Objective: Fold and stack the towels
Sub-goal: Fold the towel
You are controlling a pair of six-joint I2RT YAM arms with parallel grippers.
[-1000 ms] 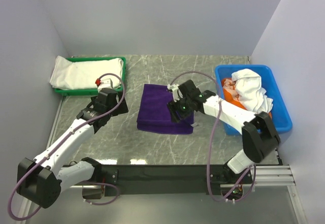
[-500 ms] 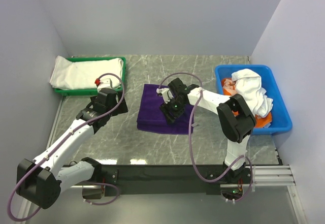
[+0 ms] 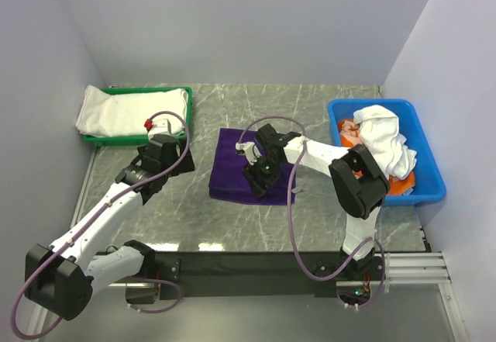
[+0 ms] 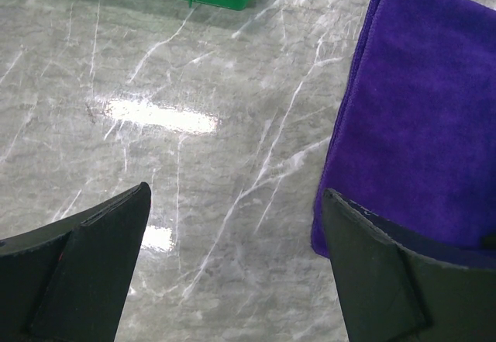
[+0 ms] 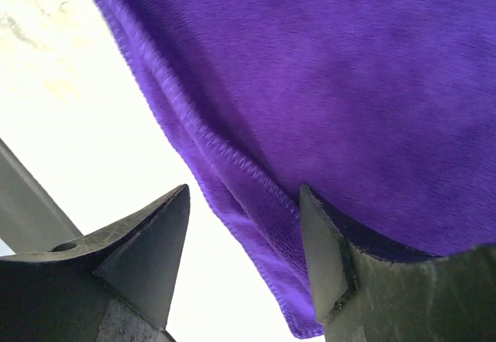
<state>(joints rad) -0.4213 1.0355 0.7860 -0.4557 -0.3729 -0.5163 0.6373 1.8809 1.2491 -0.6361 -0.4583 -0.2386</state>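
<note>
Right wrist view: the right gripper [image 5: 244,195] stands part open, its jaws straddling the hemmed, folded edge of the purple towel [image 5: 349,86]. One finger is over the cloth and the other is off its edge, and nothing looks pinched. The left gripper [image 4: 236,195] gapes wide and holds nothing. Bare marble table [image 4: 194,86] lies between its jaws, with the same towel's edge just beside one finger.

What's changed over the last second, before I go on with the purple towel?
The right arm swung left, elbow still by the blue bin, and the right tool slid across the purple towel toward its near-left part; jaws open astride the towel's edge, nothing gripped. Unmoved: left tool, open over the table; purple towel; white towel on the green tray.
</note>
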